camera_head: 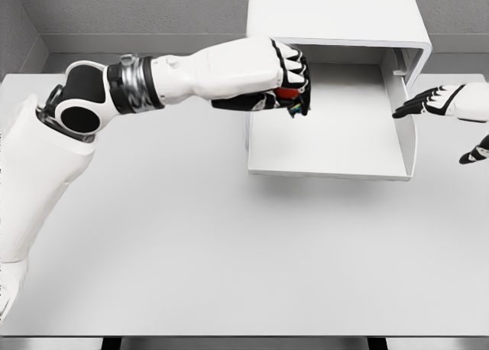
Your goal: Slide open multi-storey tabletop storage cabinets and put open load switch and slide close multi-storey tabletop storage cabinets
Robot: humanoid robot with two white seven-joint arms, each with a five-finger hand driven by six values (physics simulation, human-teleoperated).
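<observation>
**While the drawer stands open, the switch hangs over its left part**

Though the left hand [294, 86] has its fingers curled tight round the load switch [289, 95], only a scrap of that part shows: a bit of red and a dark edge with coloured flecks between the black fingertips. It sits at the left wall of the pulled-out drawer [336, 163], over the left part of the tray, and from where I stand I can't tell whether it is above the rim or already dipping inside. The cabinet [336, 14] rises behind it, its white top overhanging the back of the drawer.

The right hand [428, 102] hovers just off the drawer's right wall, fingers stretched out and holding nothing, pointing towards the rim without clearly touching it.

My worry is the release. Let go this close to the left wall and the switch could catch the rim, tip and land on the table [191, 251] outside rather than in the tray. The knuckles are also near the cabinet's overhang, so lifting out carelessly might knock the body and shift it. And if the switch ends up standing tall near the back, closing the drawer may jam it against the opening
</observation>
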